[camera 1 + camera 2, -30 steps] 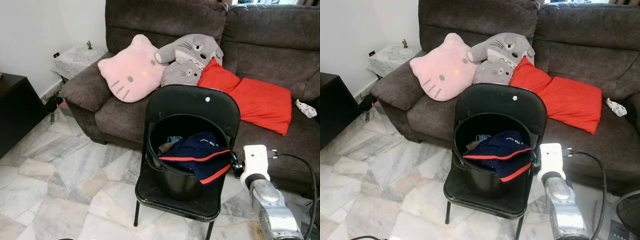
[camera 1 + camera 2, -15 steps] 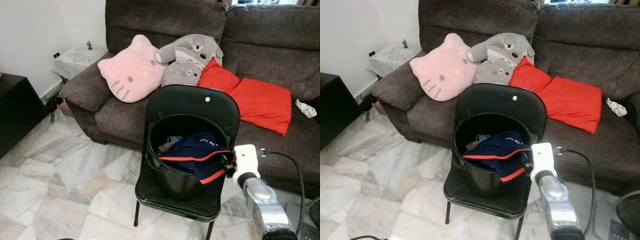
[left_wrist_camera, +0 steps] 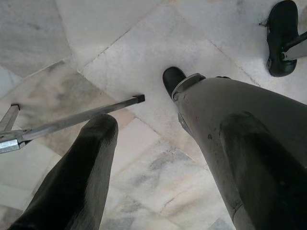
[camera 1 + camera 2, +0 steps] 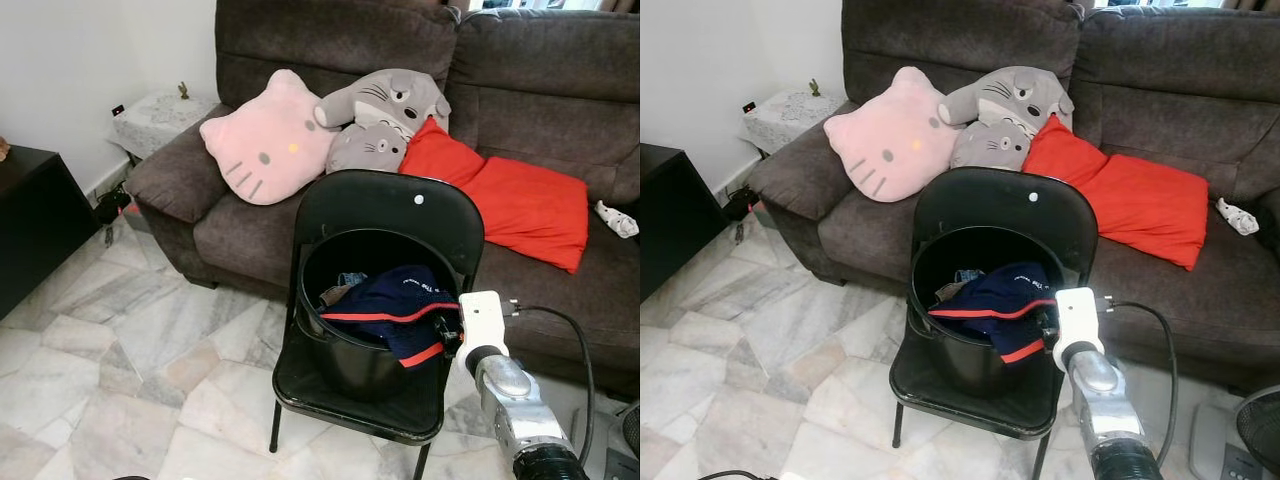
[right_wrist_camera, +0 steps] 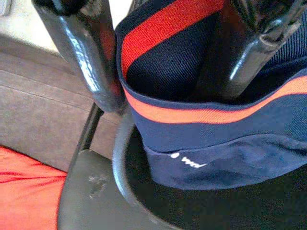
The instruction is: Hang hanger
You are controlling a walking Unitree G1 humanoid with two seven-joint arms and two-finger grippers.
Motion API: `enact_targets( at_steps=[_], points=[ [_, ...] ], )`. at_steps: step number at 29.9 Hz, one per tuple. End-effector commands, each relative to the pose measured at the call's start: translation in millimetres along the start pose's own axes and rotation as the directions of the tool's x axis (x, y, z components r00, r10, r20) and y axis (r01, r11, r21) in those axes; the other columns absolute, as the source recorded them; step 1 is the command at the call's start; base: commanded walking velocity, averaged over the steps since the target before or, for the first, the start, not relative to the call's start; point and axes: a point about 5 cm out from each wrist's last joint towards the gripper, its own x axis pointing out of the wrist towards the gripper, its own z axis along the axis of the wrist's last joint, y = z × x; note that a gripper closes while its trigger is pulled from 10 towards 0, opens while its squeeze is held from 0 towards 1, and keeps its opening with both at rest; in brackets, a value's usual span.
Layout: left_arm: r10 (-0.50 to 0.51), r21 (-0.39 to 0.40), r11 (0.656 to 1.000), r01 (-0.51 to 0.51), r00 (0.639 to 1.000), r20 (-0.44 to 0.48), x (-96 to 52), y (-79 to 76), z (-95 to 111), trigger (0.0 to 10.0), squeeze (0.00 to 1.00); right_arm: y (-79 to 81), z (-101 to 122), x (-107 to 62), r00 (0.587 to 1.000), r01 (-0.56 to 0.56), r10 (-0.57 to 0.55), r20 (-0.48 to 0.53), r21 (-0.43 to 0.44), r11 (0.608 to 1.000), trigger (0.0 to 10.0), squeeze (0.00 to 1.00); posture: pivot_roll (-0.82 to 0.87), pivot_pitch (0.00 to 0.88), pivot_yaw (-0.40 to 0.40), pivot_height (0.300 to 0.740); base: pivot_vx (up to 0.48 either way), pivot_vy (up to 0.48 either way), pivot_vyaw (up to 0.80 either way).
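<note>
A black folding chair [image 4: 385,215] stands on the marble floor [image 4: 130,340] in front of a dark brown sofa [image 4: 540,90], and on its seat sits a black bucket [image 4: 345,350] with clothes in it. Uppermost is a navy garment [image 4: 395,310] with red stripes, draped over the bucket's rim on the robot's right side. The right gripper [image 5: 163,72] reaches in at that rim from the right; in the right wrist view its two black fingers [image 5: 84,57] stand apart, one on each side of a fold of the navy cloth with its red band, jaws moderately wide and resting against the fabric, though whether they press it cannot be told. The silver right arm [image 4: 520,410] with its white wrist block [image 4: 480,320] rises from the lower right. No hanger can be made out among the clothes. On the sofa lie a pink cat cushion [image 4: 265,140], two grey plush cushions [image 4: 385,115] and a red cushion [image 4: 510,195]. The left gripper [image 3: 158,163] hangs low over the floor, jaws wide, with a metal bar [image 3: 72,122] and a black foot [image 3: 283,36] beyond it
</note>
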Motion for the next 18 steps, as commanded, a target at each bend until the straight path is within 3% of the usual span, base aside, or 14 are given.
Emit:
enact_targets(
  at_steps=[1, 6, 7, 18],
  points=[
    [0.008, 0.009, 1.000, -0.008, 1.000, -0.031, -1.4, 3.8, -8.6, 10.0, 0.00, -5.6, 6.0, 2.0, 0.999, 0.037, -0.037, 0.013, 0.022, 0.999, 10.0, 0.00, -0.10, 0.103, 0.055, 0.740, 0.000, 0.000, 0.00],
    [0.006, 0.011, 1.000, -0.006, 1.000, -0.030, -1.4, 3.9, -8.4, 10.0, 0.00, -8.3, 9.4, 3.5, 0.999, 0.041, -0.041, 0.014, -0.031, 0.999, 10.0, 0.00, -0.10, 0.100, 0.055, 0.740, 0.000, 0.000, 0.00],
    [0.006, 0.012, 1.000, -0.006, 1.000, -0.030, -1.4, 3.9, -8.3, 10.0, 0.00, -7.7, 9.9, 3.9, 0.999, 0.028, -0.027, 0.017, -0.042, 0.999, 10.0, 1.00, -0.10, 0.099, 0.056, 0.740, 0.000, 0.000, 0.00],
    [0.008, 0.014, 1.000, -0.007, 1.000, -0.030, -1.5, 4.3, -8.5, 10.0, 0.00, -4.5, 12.4, 7.4, 0.999, -0.044, 0.045, 0.005, -0.141, 0.989, 10.0, 1.00, -0.09, 0.089, 0.057, 0.740, 0.000, 0.000, 0.00]
  ],
)
